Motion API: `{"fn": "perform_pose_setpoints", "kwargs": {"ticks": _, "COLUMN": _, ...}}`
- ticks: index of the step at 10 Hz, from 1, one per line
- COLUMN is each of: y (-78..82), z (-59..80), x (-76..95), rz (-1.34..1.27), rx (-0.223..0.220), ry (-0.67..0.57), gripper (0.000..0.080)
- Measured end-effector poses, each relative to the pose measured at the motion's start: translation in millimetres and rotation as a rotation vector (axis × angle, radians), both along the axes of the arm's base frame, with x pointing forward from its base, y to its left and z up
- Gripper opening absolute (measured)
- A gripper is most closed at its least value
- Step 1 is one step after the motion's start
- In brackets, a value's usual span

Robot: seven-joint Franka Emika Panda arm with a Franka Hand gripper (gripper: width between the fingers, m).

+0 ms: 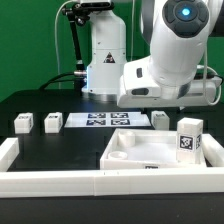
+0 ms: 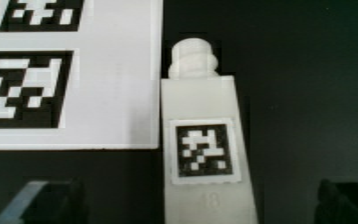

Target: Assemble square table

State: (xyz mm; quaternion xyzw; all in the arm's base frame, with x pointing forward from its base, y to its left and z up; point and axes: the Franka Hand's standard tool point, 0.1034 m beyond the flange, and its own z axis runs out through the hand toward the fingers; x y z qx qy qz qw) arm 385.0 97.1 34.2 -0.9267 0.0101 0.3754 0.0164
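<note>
White plastic is what the gripper hangs over: a short white block leg with a black-and-white tag on its face and a ribbed peg at one end. It lies flat on the black table, just beside one edge of the marker board and parallel to it. The jaws stand wide apart with nothing between them but air. The dark fingertips straddle the leg's tagged end, away from the peg.

The white square plastic slab rests rim-up near the table's front edge. One of the legs in view is fitted to it.

I judge the next move to be a descent and pinch, and the risks lie there. The board sits so close that a drifting finger could land on its edge. A hold this far from the peg could let the leg tip. An off-centre squeeze could twist it aside.
</note>
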Motion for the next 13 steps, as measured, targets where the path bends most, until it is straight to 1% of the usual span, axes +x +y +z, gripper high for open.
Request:
{"fn": "perform_pose_setpoints", "kwargs": {"ticks": 3, "y": -2.2, "z": -2.0, "x": -1.0, "rz": -0.004, "rx": -0.001, "ry": 0.000, "gripper": 0.0649}}
{"fn": "perform_pose_setpoints", "kwargs": {"ticks": 5, "y": -1.7, "z": -5.2, "x": -8.8, "rz": -0.002, "rx": -0.002, "ry": 0.020, "gripper": 0.0649}}
{"fn": "perform_pose_setpoints", "kwargs": {"ticks": 6, "y": -1.9, "z": -3.1, "x": -16.3, "rz": -0.006, "rx": -0.004, "ry": 0.115, "gripper": 0.0649}}
{"fn": "perform_pose_setpoints", "kwargs": {"ticks": 7, "y": -1.9, "z": -6.1, "x": -16.4, "rz": -0.015, "rx": -0.016, "ry": 0.182, "gripper": 0.0649}}
{"fn": "perform_pose_setpoints", "kwargs": {"ticks": 8, "y": 0.4, "z": -9.9, "x": -16.0, "rz": -0.019, "rx": -0.029, "ry": 0.209, "gripper": 0.0649}}
{"fn": "perform_pose_setpoints", "kwargs": {"ticks": 11, "y": 10.5, "z": -16.6, "x": -19.1, "rz": -0.016, "rx": -0.041, "ry": 0.196, "gripper": 0.0649}}
{"fn": "perform_pose_setpoints", "kwargs": {"ticks": 13, "y": 11.4, "z": -23.1, "x": -17.5, "rz": -0.013, "rx": -0.040, "ry": 0.166, "gripper": 0.0649}}
